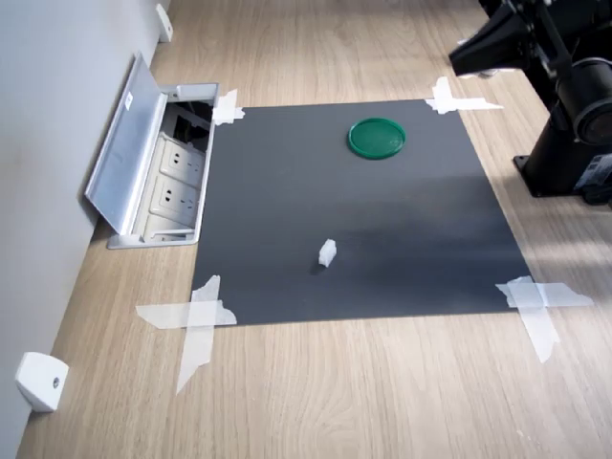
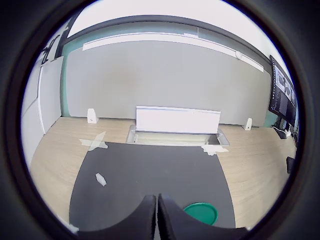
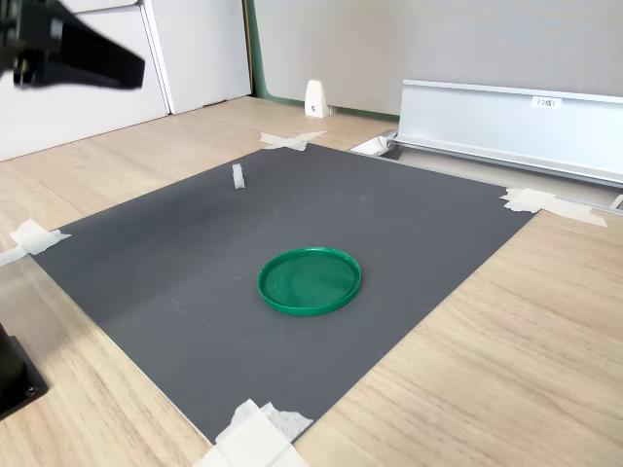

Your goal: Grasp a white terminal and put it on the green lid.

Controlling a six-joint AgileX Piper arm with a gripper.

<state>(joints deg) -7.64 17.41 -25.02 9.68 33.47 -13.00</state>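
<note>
The white terminal [image 1: 327, 252] [image 3: 238, 176] [image 2: 101, 179] is a tiny block standing alone on the black mat [image 1: 382, 239]. Farther across the mat lies the green lid [image 1: 377, 138] [image 3: 310, 280] [image 2: 201, 213], flat and with nothing on it. My gripper [image 2: 156, 199] is shut with nothing between its fingers. It hangs high above the mat's edge, near the lid's side and well away from the terminal. In the first exterior view the gripper [image 1: 462, 59] shows at the top right. In the second exterior view the gripper [image 3: 136, 68] shows at the top left.
An open socket box with a raised silver lid [image 1: 129, 153] borders the mat by the wall. White tape strips [image 1: 196, 320] hold the mat's corners. A white wedge [image 1: 40, 381] sits on the wooden surface. The arm's black base [image 1: 564, 163] stands beside the mat.
</note>
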